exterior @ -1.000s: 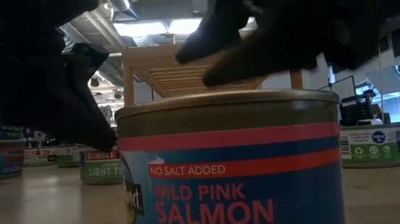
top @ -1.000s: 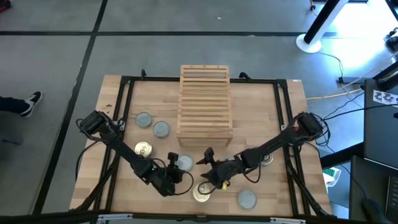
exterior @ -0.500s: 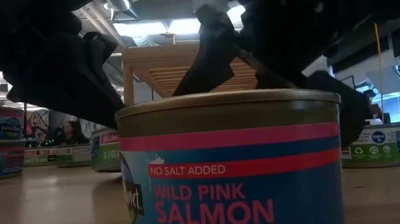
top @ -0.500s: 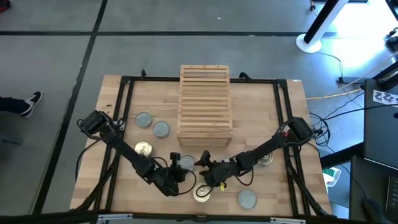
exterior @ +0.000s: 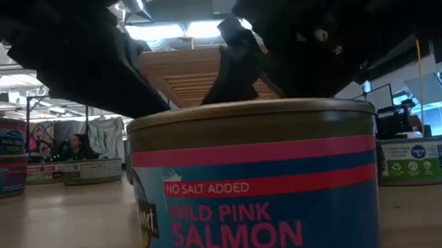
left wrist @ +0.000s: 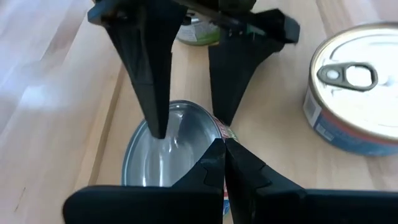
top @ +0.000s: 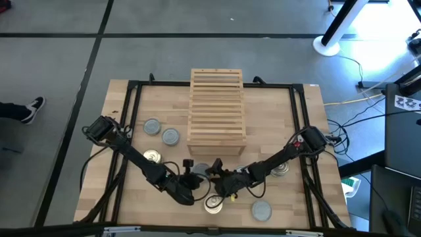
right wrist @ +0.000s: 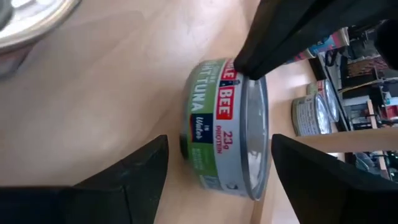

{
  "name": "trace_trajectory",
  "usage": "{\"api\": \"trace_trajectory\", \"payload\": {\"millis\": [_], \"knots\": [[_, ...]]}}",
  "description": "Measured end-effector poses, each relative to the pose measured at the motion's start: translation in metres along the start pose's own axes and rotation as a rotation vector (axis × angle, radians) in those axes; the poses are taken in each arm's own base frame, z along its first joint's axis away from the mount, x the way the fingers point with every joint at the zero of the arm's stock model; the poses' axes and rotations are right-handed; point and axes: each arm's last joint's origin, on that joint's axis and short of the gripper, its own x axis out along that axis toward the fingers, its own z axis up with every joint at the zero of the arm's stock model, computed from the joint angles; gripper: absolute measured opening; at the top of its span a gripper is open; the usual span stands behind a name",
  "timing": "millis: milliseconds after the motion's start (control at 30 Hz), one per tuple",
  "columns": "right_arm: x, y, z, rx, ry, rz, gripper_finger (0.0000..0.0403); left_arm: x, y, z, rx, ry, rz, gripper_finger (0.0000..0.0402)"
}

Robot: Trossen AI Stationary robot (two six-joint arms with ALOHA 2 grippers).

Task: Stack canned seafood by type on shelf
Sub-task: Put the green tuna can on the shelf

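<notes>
**Both grippers crowded at one tuna can, front-centre of worktop**

My right gripper (top: 212, 172) is spread wide, w/ the green-label tuna can (right wrist: 227, 127) lying between its two fingers; from the right wrist view I can't tell if either finger touches the can's side. My left gripper (top: 188, 166) is fully shut, holding nothing, its closed tips (left wrist: 221, 149) right at the rim of that same can. In the left wrist view my right gripper's fingers (left wrist: 149, 68) come down over the can's grey top from the far side. Very little free room here: both grippers meet at one spot, just in front of the shelf's near edge.

The shelf (top: 217, 112), slatted wood, sits centre-back of the worktop (top: 296, 112); I see no cans on it.

Other cans, all on the worktop:
- salmon can w/ gold ring-pull top (top: 213, 205), just in front of the grippers, near the front edge; it fills the low view.
- grey-top can (top: 262, 210) front right, also near the front edge.
- stack of two cans, the upper gold-topped, beside my left arm.
- two grey-top cans (top: 152, 127) and (top: 171, 137) left of the shelf, apart from it.
- two more cans (top: 281, 169) partly under my right arm.

Open room: the strip right of the shelf is bare wood.
</notes>
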Motion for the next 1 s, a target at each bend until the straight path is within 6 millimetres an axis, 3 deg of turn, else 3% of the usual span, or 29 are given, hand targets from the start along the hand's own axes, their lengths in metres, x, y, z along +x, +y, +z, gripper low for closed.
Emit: {"api": "trace_trajectory", "payload": {"millis": [333,700,833,1000], "knots": [[0.000,-0.001,0.001,0.010,0.001,-0.029,0.0272,0.000,-0.002,0.006,-0.036,-0.048,-0.018,0.0000],[-0.001,0.000,0.002,0.005,-0.023,-0.001,0.0138,-0.002,-0.001,0.006,-0.026,-0.051,-0.008,0.0005],[-0.002,0.001,0.004,0.007,-0.028,-0.002,0.0138,-0.002,-0.002,0.007,-0.040,-0.050,-0.028,0.0026],[-0.004,-0.002,0.015,0.013,-0.045,0.000,0.0148,-0.005,-0.001,0.009,-0.089,-0.054,-0.045,0.0084]]}}
